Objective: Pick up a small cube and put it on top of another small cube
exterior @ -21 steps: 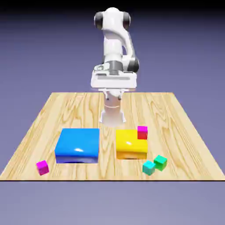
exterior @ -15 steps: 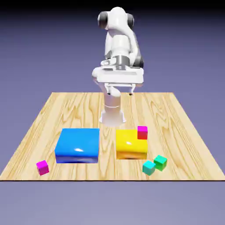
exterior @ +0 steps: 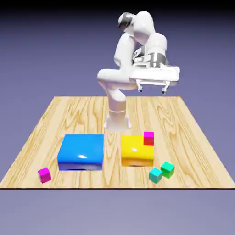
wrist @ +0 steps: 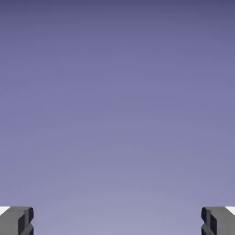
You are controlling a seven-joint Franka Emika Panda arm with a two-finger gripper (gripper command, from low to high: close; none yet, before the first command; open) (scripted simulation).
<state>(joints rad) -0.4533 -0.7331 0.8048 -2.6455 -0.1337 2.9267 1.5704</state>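
The small green cube [exterior: 168, 169] lies near the table's front edge toward the exterior view's right, touching a teal cube [exterior: 155, 175]. My gripper [exterior: 152, 90] hangs high above the back of the table, well above and behind the cube, open and empty. The hand view holds only plain backdrop, with the two grey fingertips [wrist: 16, 220] far apart at the bottom corners; no cube appears there.
A large blue block [exterior: 81, 151] and a yellow block [exterior: 136, 149] sit mid-table. One magenta cube [exterior: 148, 138] rests at the yellow block's far right corner, another magenta cube [exterior: 44, 174] near the front left. The wooden table [exterior: 69, 114] ends just in front of the front cubes.
The hand has swung up and toward the exterior view's right, from over the table's back middle. Its fingers stay apart. No cube has moved.
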